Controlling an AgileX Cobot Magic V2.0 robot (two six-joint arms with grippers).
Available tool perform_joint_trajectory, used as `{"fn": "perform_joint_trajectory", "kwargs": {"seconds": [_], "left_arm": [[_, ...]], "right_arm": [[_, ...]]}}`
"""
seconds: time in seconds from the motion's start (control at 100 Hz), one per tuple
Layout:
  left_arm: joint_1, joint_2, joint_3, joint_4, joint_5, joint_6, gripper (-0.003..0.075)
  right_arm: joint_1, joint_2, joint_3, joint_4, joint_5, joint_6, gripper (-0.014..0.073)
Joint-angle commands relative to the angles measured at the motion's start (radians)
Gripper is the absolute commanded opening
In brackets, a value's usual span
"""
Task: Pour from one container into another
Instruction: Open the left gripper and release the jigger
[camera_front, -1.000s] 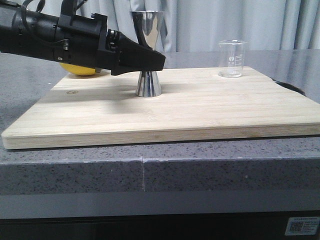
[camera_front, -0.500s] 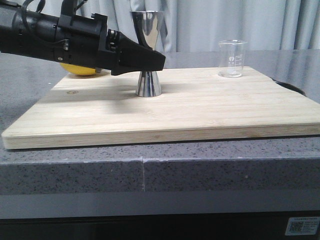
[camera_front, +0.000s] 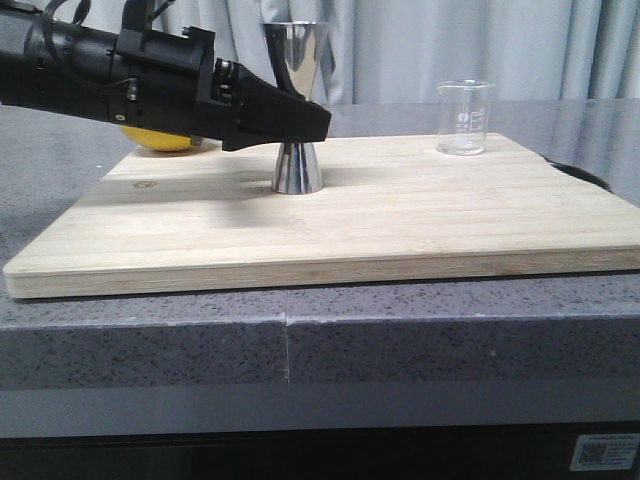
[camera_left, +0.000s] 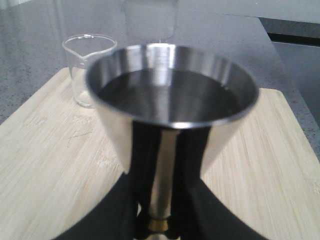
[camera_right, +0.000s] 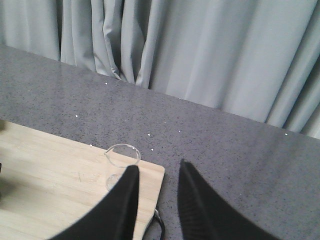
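We see left tool (camera_front: 300, 122) pinching jigger (camera_front: 297, 110) at waist, jigger upright mid cutting board (camera_front: 350, 215). Beaker (camera_front: 465, 117) well apart at board's far right corner. Right tool (camera_right: 157, 200) spread, empty.

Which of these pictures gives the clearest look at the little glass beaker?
The front view: the beaker stands whole and unblocked on the board's far right corner. The left wrist view shows it partly hidden behind the jigger. The right wrist view sees it from above, beside the right gripper.
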Motion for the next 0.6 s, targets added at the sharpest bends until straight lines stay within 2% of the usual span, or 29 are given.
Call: {"fn": "perform_joint_trajectory", "kwargs": {"seconds": [0.0,0.31,0.59], "left_arm": [[-0.008,-0.045,-0.028,-0.056,0.066,0.002,0.0056],[-0.008,-0.045,-0.028,-0.056,0.066,0.002,0.0262],[-0.008,-0.045,-0.028,-0.056,0.066,0.002,0.0352]], "right_arm": [[0.001,-0.009,-0.028,-0.011,-0.077,0.000,0.0166],[0.001,-0.009,-0.028,-0.011,-0.086,0.000,0.0166],[0.001,-0.009,-0.028,-0.011,-0.088,0.000,0.0166]]}}
